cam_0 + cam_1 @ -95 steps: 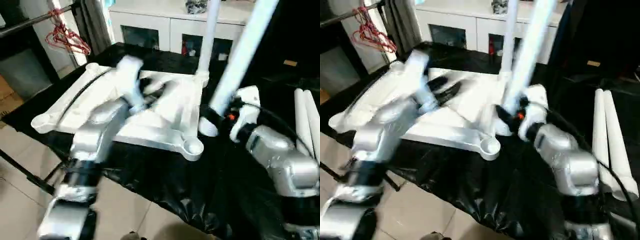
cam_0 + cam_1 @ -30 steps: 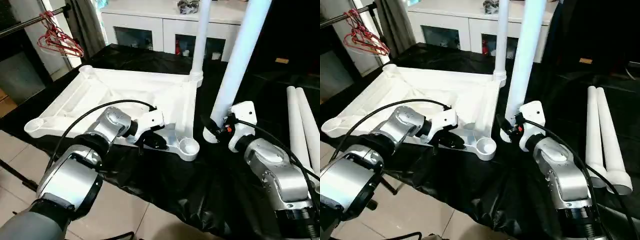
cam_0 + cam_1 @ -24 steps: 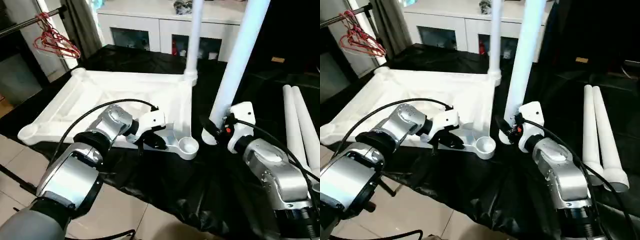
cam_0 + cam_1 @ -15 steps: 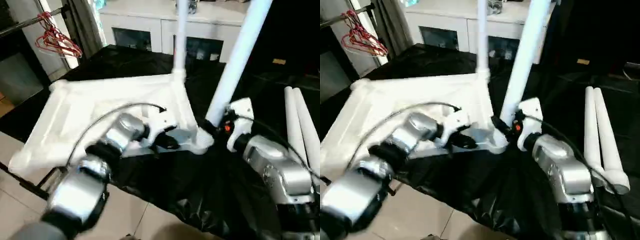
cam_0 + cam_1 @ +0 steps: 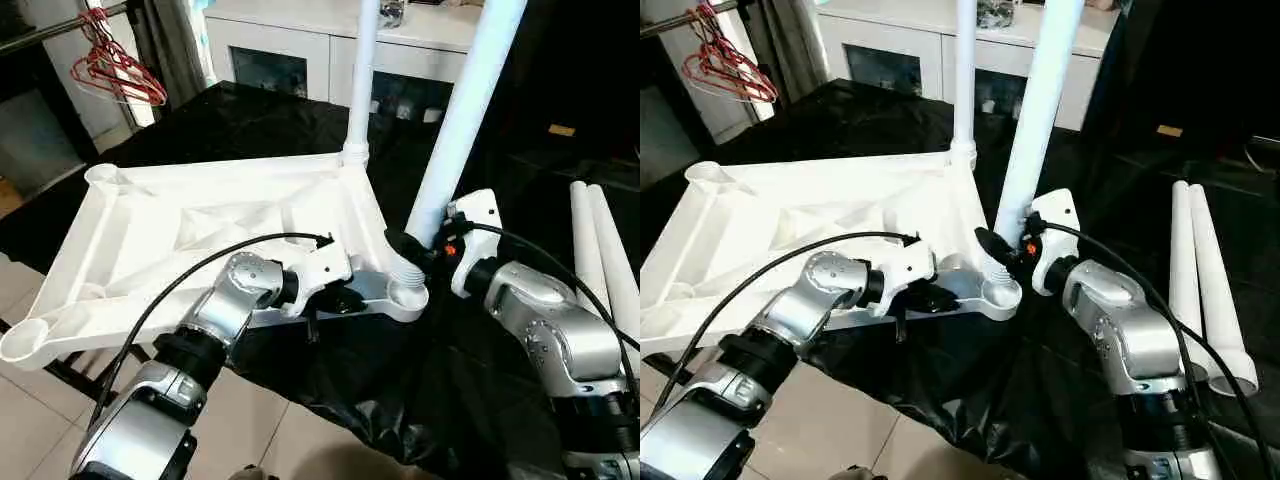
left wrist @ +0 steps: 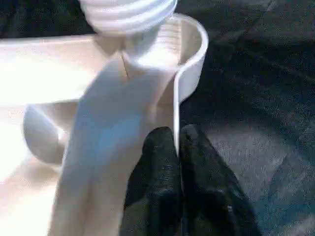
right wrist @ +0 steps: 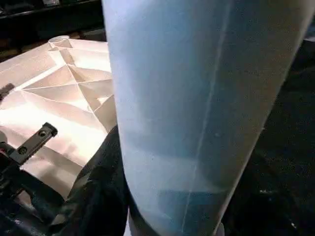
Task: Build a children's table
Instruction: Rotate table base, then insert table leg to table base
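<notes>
Ribbed white tabletop (image 5: 200, 220), tubular threaded leg (image 5: 455, 130).

We record a black cloth (image 5: 230, 110) spread over the work surface. Behind it stands a white cabinet (image 5: 300, 50) with glass doors — small items sit behind the glass, too dim to tell. Red clothes hangers (image 5: 115, 70) hang from a dark rail (image 5: 50, 28) at far left. We note a pale tiled floor (image 5: 30, 420) below.

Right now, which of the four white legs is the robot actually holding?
The tilted leg over the tabletop's near corner socket, gripped by the right end effector. One other stands upright in the far corner; two lie on the black cloth.
</notes>
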Motion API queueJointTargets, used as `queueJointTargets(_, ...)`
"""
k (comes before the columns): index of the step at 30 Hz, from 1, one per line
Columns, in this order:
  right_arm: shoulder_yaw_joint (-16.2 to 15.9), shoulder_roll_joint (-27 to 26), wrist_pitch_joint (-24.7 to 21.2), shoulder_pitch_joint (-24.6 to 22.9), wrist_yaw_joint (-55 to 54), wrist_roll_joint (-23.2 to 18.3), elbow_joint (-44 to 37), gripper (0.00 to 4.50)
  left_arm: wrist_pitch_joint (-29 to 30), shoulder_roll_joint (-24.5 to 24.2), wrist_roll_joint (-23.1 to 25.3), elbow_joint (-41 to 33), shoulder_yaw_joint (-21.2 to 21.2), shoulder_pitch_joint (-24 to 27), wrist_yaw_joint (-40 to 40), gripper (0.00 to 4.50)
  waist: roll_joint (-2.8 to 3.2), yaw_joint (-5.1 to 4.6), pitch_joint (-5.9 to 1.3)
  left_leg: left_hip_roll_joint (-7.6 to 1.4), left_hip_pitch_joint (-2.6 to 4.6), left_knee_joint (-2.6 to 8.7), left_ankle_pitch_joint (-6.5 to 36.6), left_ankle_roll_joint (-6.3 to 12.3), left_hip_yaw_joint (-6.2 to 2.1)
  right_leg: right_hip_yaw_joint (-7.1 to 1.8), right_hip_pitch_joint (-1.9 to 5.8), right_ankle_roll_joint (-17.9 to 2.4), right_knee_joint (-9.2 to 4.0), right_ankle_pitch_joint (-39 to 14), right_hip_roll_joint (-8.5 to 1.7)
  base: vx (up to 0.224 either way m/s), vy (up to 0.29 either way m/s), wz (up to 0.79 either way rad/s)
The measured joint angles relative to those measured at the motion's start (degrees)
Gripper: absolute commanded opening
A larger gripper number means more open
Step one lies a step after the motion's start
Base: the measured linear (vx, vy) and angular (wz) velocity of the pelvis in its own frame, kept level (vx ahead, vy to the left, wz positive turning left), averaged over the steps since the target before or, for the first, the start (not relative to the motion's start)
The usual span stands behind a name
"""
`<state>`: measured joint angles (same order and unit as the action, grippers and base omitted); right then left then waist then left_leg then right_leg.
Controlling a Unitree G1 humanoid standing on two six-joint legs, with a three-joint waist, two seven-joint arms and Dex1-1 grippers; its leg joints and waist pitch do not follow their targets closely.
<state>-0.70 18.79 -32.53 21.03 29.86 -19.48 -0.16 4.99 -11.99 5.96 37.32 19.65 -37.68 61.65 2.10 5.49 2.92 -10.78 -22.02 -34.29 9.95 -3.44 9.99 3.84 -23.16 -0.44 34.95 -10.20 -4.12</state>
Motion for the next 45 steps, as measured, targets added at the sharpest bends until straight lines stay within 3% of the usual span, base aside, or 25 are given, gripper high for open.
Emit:
queueJointTargets(9,-0.3,0.1,0.0,0.4,0.6,0.1,0.5,1.91,1.3,-2.5,-0.1,-1.8,-0.2,0.7,0.9,0.73,-0.10,-0.31,0.07,0.00,0.01,0.05,0.0,0.00,0.00,0.00,-0.01,0.0,0.01,0.0,0.00,0.000,0.000,0.00)
queueJointTargets(17,-0.4,0.5,-0.7,-0.3,0.9,0.1,0.5,1.91,3.8,-2.9,-1.4,-2.4,-0.3,0.8,2.9,0.01,-0.10,-0.28,0.06,0.03,0.00,0.05,0.0,0.00,0.00,0.00,-0.01,0.0,0.01,0.0,-0.03,0.000,0.000,0.00)
queueJointTargets(45,-2.7,1.4,-1.3,0.6,3.6,1.9,4.3,1.91,3.5,-2.3,-1.8,-1.6,-1.2,1.1,1.2,0.00,-0.08,-0.36,0.04,0.07,0.07,0.05,0.0,0.00,0.04,-0.01,0.00,0.0,0.05,0.0,-0.09,0.000,0.000,0.00)
